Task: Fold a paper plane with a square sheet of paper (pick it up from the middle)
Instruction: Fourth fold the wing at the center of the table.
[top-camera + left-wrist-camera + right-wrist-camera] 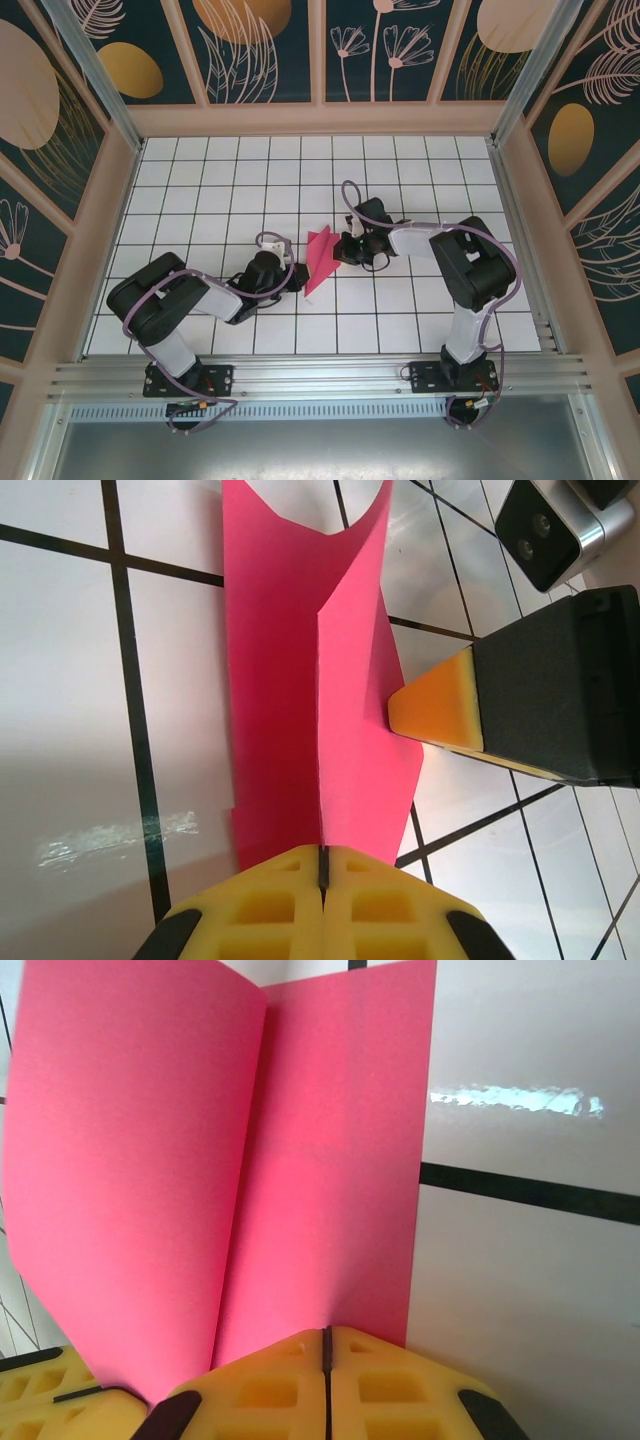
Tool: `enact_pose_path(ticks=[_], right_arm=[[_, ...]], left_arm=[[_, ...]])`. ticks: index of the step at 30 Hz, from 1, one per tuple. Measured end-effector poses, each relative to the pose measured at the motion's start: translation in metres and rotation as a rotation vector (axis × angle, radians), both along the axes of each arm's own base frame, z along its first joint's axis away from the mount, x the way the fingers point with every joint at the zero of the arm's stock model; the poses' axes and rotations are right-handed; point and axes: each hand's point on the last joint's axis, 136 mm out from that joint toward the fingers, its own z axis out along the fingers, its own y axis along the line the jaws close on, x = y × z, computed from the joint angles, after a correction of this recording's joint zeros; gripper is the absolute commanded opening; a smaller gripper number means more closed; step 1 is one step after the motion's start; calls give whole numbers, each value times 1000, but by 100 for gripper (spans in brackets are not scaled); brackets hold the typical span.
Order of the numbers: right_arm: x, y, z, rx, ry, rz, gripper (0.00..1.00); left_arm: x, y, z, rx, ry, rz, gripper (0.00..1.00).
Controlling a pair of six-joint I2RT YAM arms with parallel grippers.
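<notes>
Black-and-white arms trail lilac cables; the jaws carry yellow waffled pads.

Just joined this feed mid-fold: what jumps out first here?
The bright pink paper, partly folded with one flap raised, sits at the middle of the white tiled table. The left gripper and right gripper pinch it from opposite sides, both shut.

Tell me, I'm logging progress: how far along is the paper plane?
Done: the pink paper has a lengthwise crease, with one flap standing up. In hand: the left pincer and the right pincer are each shut on the paper, from opposite sides. Left: it doesn't yet look like a flat, finished dart, so more folds likely remain.
</notes>
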Motion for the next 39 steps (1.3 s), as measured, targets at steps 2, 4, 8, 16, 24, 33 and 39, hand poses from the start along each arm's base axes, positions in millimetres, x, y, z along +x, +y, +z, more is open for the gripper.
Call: enact_pose_path(ticks=[2, 4, 8, 16, 24, 33, 39], right_arm=[[1, 0, 0, 0, 1, 0, 9], [0, 2, 0, -1, 1, 4, 9], [-1, 3, 0, -6, -4, 7, 9], [2, 4, 0, -13, -8, 5, 9], [3, 4, 0, -40, -19, 4, 9], [4, 4, 0, -43, -18, 3, 9], [4, 4, 0, -45, -24, 12, 10]], left_arm=[[0, 1, -2, 5, 3, 3, 0], [0, 1, -4, 10, 6, 7, 0], [2, 1, -10, 22, 16, 9, 0], [3, 0, -12, 27, 21, 10, 0], [5, 3, -6, 34, 10, 29, 0], [6, 4, -5, 35, 7, 35, 0], [6, 7, -9, 52, 16, 43, 0]])
